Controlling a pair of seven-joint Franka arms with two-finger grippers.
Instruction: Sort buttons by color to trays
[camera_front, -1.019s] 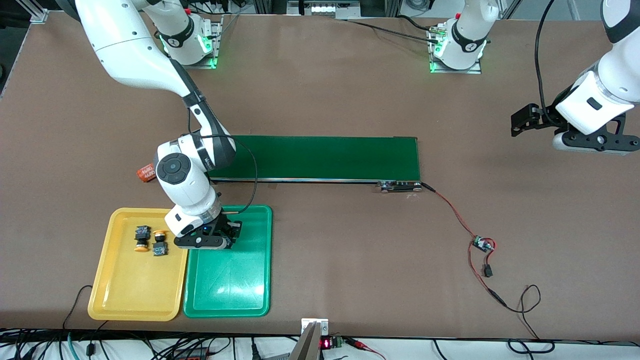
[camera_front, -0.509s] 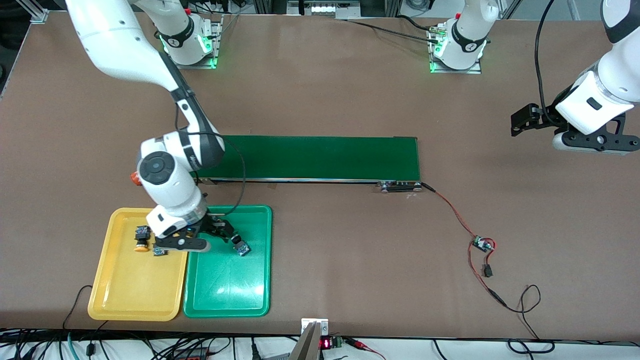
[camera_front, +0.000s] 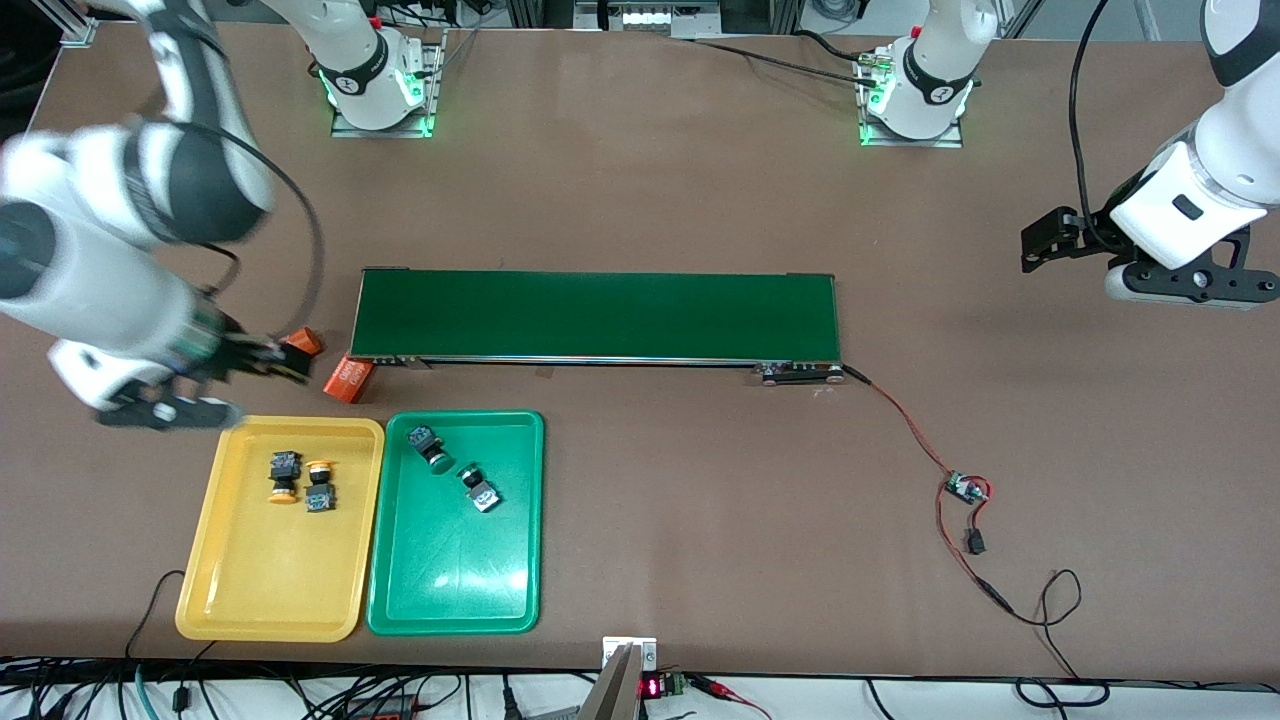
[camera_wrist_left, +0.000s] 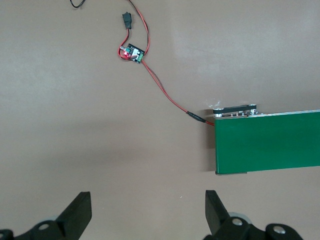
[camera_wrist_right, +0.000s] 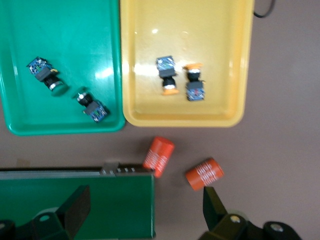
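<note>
- On the green tray (camera_front: 455, 590): two green-capped buttons (camera_front: 426, 446) (camera_front: 478, 489) are now seen lying free; half a second ago only one was visible.
- Yellow tray (camera_front: 265, 600): two yellow-capped buttons (camera_front: 285, 474) (camera_front: 320, 487), unmoved.
- Right gripper (camera_front: 165, 400): withdrawn from the trays, raised over bare table by the orange cylinders (camera_front: 349, 378); opened wide, nothing held.
- Left gripper (camera_wrist_left: 147, 212): waiting over the table's left-arm end, jaws spread, nothing held, unchanged.
</note>
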